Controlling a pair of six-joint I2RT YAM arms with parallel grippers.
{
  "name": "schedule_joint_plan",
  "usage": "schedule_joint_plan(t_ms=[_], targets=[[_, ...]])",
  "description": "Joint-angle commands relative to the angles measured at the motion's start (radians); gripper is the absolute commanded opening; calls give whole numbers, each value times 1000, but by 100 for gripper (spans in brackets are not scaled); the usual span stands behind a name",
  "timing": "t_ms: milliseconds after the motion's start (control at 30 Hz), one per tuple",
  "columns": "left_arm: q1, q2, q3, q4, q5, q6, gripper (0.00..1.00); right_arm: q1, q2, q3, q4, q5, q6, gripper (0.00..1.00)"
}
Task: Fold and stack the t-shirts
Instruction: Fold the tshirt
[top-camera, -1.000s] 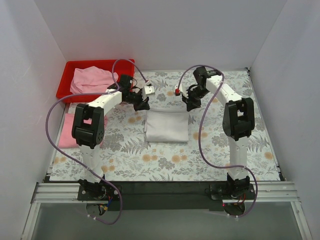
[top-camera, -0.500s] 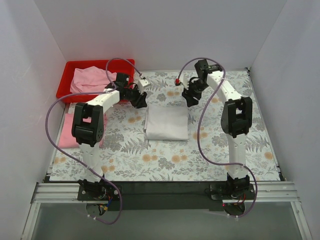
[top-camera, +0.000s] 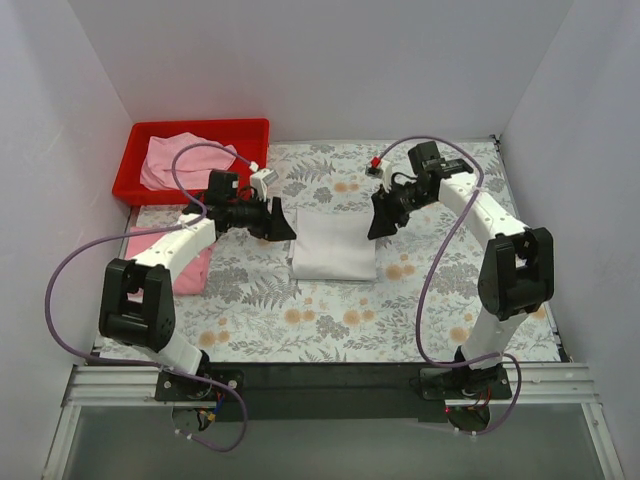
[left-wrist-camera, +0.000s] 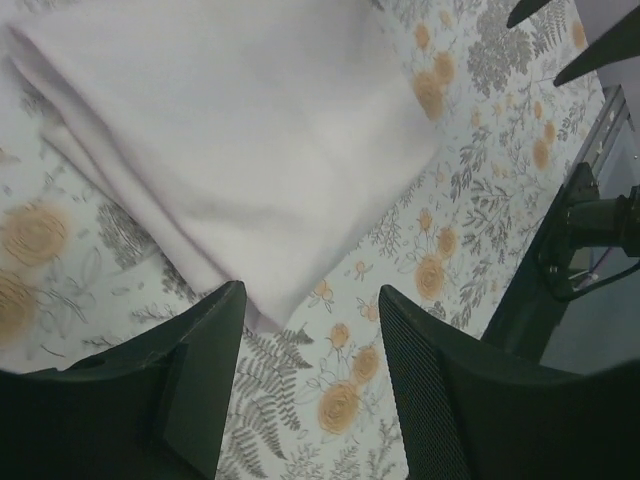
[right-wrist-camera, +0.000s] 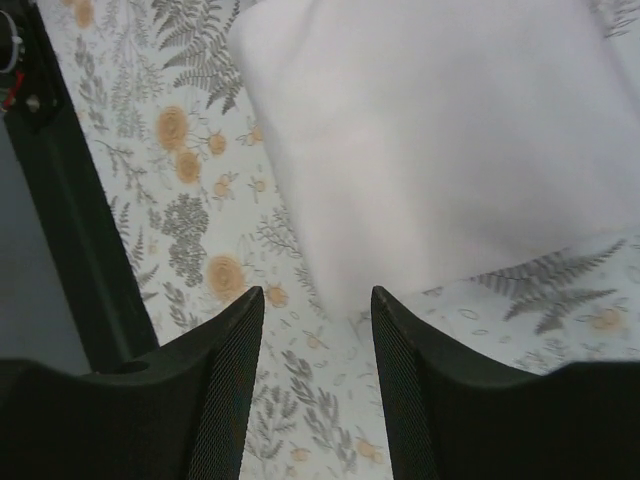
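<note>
T-shirt (top-camera: 333, 248) folded, centre | floral tablecloth (top-camera: 300, 322) | white walls (top-camera: 320, 70) | red bin (top-camera: 200, 124) far-left

Soft, matt white cloth t-shirt (top-camera: 333, 248), smooth-faced, on the matt floral-printed desk (top-camera: 330, 320); left of it, a red plastic bin (top-camera: 190, 126).

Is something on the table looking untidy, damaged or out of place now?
Yes, a pink cloth lies loose on the table, outside the red bin. The white t-shirt lies folded and flat. The pink t-shirt in the red bin is crumpled, not yet folded.
</note>
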Motion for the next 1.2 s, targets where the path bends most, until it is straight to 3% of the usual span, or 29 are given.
schedule_joint_plan(t_ms=[0, 200, 333, 533, 600, 667, 1000, 1133, 1167], targets=[[-21, -3, -85, -13, -24, -131, 55, 33, -32, -117, 165, -96, 165, 53], [-53, 72, -101, -3, -86, -160, 56, 55, -22, -238, 294, -96, 234, 52], [-56, 141, -98, -3, -55, -173, 50, 58, 24, -282, 333, -90, 245, 51], [-56, 201, -99, -10, 5, -163, 30, 60, 53, -344, 377, -83, 262, 51], [-56, 205, -116, -6, 12, -174, 10, 60, 55, -358, 391, -79, 268, 51], [-55, 205, -131, -4, -12, -185, 0, 63, 55, -384, 399, -75, 274, 51], [-50, 238, -157, -46, -117, -180, 0, 70, 27, -491, 474, -18, 309, 52], [-23, 100, -180, -43, 49, -168, 23, 70, -107, -494, 460, -105, 303, 53], [-22, 4, -187, -29, 61, -163, 25, 69, -165, -488, 465, -128, 305, 53]])
